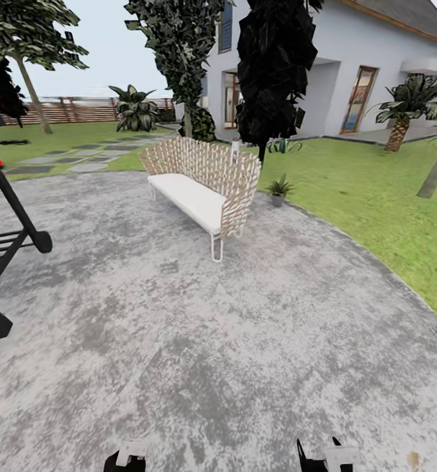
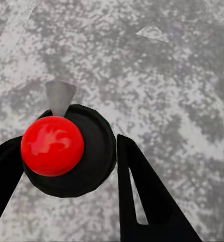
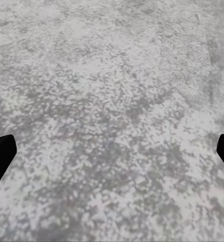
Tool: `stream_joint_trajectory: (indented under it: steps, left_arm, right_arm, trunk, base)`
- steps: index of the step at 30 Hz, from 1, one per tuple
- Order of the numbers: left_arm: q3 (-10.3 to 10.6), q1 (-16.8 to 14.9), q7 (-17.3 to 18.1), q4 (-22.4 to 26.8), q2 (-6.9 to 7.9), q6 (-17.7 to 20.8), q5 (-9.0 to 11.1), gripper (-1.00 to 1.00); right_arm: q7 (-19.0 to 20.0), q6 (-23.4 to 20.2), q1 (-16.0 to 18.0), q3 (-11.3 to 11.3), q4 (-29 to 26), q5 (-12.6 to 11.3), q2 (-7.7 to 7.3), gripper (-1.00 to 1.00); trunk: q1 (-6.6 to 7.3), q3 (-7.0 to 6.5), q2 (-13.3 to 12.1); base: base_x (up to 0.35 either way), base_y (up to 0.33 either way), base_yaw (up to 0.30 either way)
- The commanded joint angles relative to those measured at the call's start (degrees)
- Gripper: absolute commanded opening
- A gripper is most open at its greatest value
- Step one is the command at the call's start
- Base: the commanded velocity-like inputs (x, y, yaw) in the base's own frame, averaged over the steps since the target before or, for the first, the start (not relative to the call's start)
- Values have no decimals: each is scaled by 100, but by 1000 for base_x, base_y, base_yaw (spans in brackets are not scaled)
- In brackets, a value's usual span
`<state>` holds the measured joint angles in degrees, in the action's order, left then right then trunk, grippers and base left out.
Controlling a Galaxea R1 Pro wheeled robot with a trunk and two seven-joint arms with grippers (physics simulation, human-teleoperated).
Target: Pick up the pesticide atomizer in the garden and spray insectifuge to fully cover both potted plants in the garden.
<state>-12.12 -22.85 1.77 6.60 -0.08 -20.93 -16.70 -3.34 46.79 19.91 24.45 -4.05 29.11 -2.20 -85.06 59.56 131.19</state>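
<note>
One potted plant (image 1: 278,189), a small rosette of pointed green leaves, stands at the patio's edge just right of the woven bench. A second low leafy plant (image 1: 281,145) sits on the lawn behind the dark tree. The pesticide atomizer is in my left gripper. My left gripper (image 2: 69,138) is closed on it, its black fingers (image 2: 142,191) over grey paving, with a red knob on a black disc (image 2: 52,145) between them. My right gripper (image 3: 112,148) is open wide above bare paving, nothing between its fingers (image 3: 0,154). Both wrists peek in at the head view's lower edge.
A woven bench (image 1: 202,187) with a white cushion stands mid-patio (image 1: 179,328). A black framed object with a red tip (image 1: 8,223) is at the left. Lawn (image 1: 375,196), palms, stepping stones (image 1: 80,157), a wooden fence (image 1: 80,108) and a white house lie beyond.
</note>
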Motion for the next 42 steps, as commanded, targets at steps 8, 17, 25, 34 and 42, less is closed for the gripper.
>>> stream_joint_trajectory:
  steps: [8, 17, 25, 34, 42]
  left_arm:
    - [-50, -1, 16, -1, -1, -10, -51, -100]
    - [-54, -3, 16, -1, -1, -13, -34, -100]
    - [-54, -2, 16, -1, -1, -16, -26, -100]
    - [-54, -1, 16, -1, 0, -16, -10, -100]
    - [-54, 0, 16, -1, 0, -16, -25, -100]
  right_arm:
    - [-35, 14, 5, 24, 5, 60, 0, 100]
    - [-35, 14, 5, 24, 9, 60, 0, 100]
    - [-35, 14, 5, 20, 9, 60, 0, 100]
    - [-35, 14, 5, 22, 7, 60, 0, 100]
    - [-9, 14, 5, 11, 1, 95, 0, 100]
  trunk:
    - [-2, 5, 2]
    - [-2, 5, 2]
    - [-2, 5, 2]
    - [-2, 5, 2]
    - [-2, 5, 2]
  base:
    - [279, -165, -298]
    - [278, -166, -298]
    - [278, -162, -298]
    - [296, -111, -299]
    - [337, -5, -76]
